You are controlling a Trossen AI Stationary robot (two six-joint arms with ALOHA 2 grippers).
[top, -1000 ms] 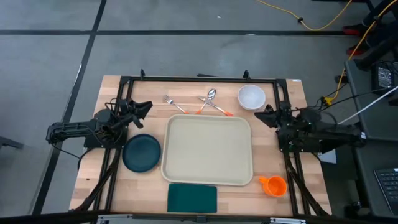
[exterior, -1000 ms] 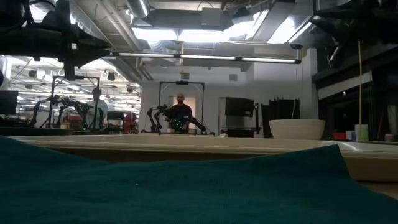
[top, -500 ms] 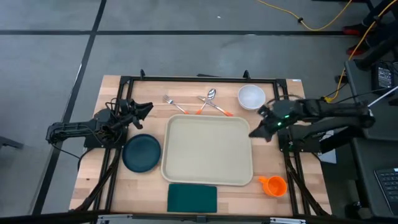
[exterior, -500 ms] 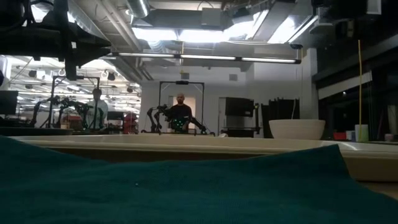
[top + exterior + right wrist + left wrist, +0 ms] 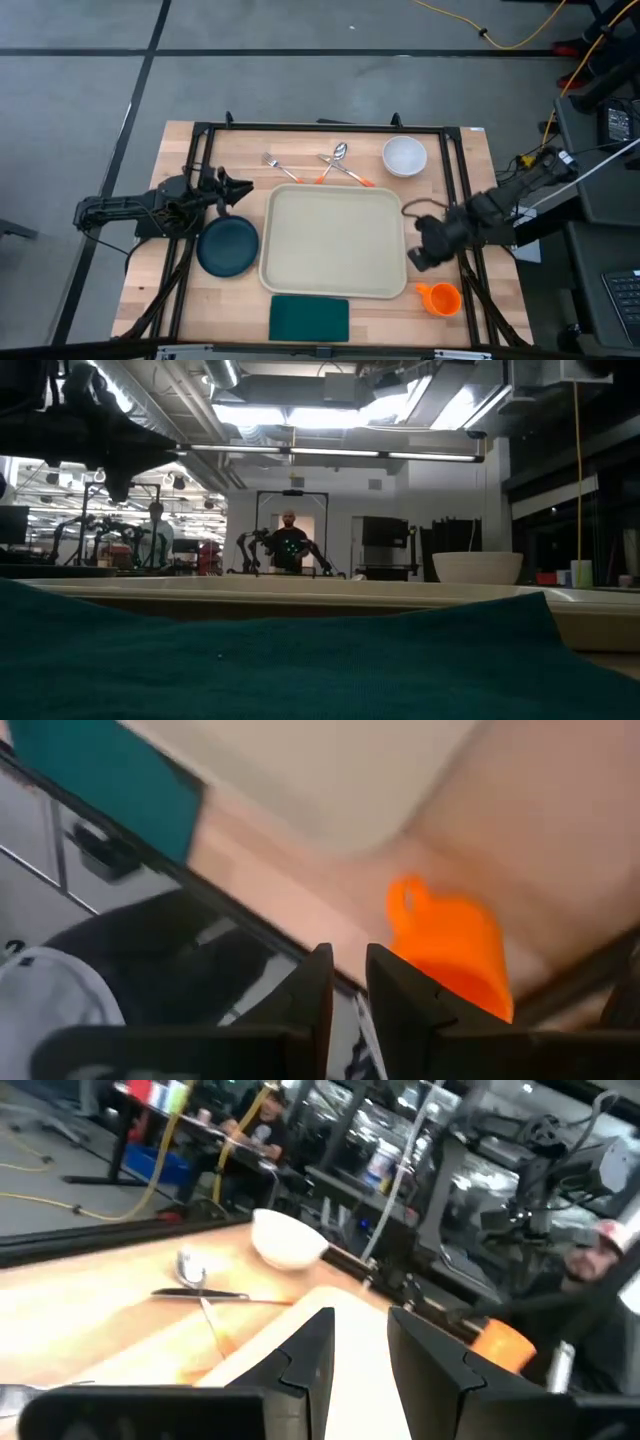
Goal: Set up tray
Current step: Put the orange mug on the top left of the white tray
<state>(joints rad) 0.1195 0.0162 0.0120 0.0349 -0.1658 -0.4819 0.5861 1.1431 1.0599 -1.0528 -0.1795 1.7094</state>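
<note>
An orange cup (image 5: pixel 452 945) is seen at lower right on the wooden tabletop (image 5: pixel 560 810), the cream tray (image 5: pixel 330 770) at top, a teal napkin (image 5: pixel 100 780) at upper left, and the right hand (image 5: pixel 347 982) with fingers slightly parted at bottom.

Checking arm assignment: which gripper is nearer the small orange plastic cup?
Right gripper, just above the orange cup. Left gripper sits across the tray.

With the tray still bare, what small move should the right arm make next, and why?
Probably lower the right gripper toward the small orange plastic cup. The gripper hangs beside the right rim of the empty cream-beige rectangular plastic tray, its wrist view looks at the cup, and its fingers stand slightly apart with nothing between them. The left gripper waits above the round dark teal plate.
</note>
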